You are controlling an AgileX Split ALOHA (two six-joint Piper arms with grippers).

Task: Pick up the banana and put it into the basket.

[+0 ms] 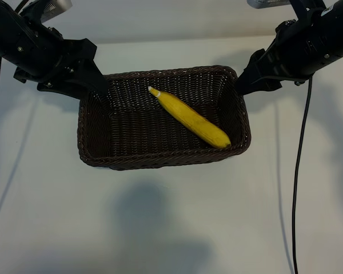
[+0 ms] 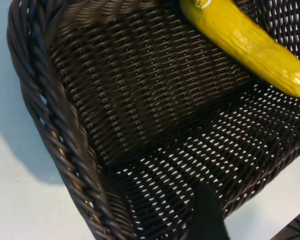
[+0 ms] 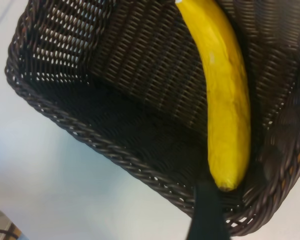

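In the exterior view, the banana (image 1: 190, 119) lay inside the basket (image 1: 91, 137), running diagonally from its pale stem tip near the far wall down to its blunt end against the near right corner. The basket sat on the white surface (image 1: 171, 228) between the two arms. The left tool (image 1: 97, 85) was positioned at the basket's far left corner, above the rim, and the right tool (image 1: 244, 83) at the far right corner; neither touched the banana. Both tools stood spread, with nothing pinched between their fingers. A black cable (image 1: 300, 171) hung down from the right arm across the surface. In the left wrist view, the basket's woven floor and thick braided rim (image 2: 60, 145) filled the frame, with the stem end of the banana (image 2: 245, 42) resting on the weave well apart from the one dark fingertip (image 2: 206, 215) visible at the frame's edge. In the right wrist view, the banana (image 3: 225, 100) was seen lengthwise on the basket floor, its blunt end lying close to the basket wall (image 3: 115, 155) and just beside a dark fingertip (image 3: 206, 212), contact between them not determinable.
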